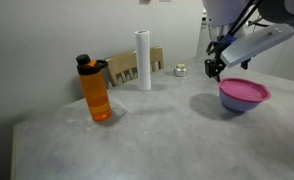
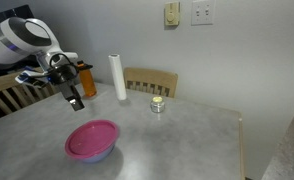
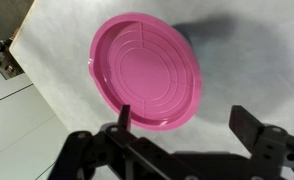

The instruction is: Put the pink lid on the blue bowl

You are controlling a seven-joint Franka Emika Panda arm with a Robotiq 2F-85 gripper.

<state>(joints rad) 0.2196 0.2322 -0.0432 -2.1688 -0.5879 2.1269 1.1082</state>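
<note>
Table: grey, mottled top (image 1: pixel 157 140), set against a white wall; everything below stands on it.
Arm: white, jointed (image 2: pixel 22 40), reaching in from the table's edge and held above the surface, touching nothing.
Chair: wooden back (image 2: pixel 152 78) showing behind the far edge of the table, against the wall.
Paper roll: white cylinder (image 1: pixel 143 58), upright near the far edge, just in front of the chair back.
Orange bottle: upright, black cap (image 1: pixel 95 90); well apart from the bowl and nearer the paper roll.
Pink lid: magenta disc (image 3: pixel 147 70) lying flat on top of the bowl and covering its mouth; rim overhangs a little all round. Wrist view shows raised concentric rings on its face. Nothing touches it.
Blue bowl: periwinkle, upright (image 1: pixel 232 104), only its lower side visible beneath the lid in both exterior views. Stands on the table on the arm's side, well apart from the chair and paper roll.
Gripper: black (image 1: pixel 214 70), fingers spread wide and holding nothing. Hangs in the air above table level, roughly over the lidded bowl and clear of it. In the wrist view both fingers (image 3: pixel 125 118) frame the near edge of the lid from above.
Small jar: short, pale lid (image 2: pixel 158 104), near the far edge in front of the chair; contents too small to tell.
</note>
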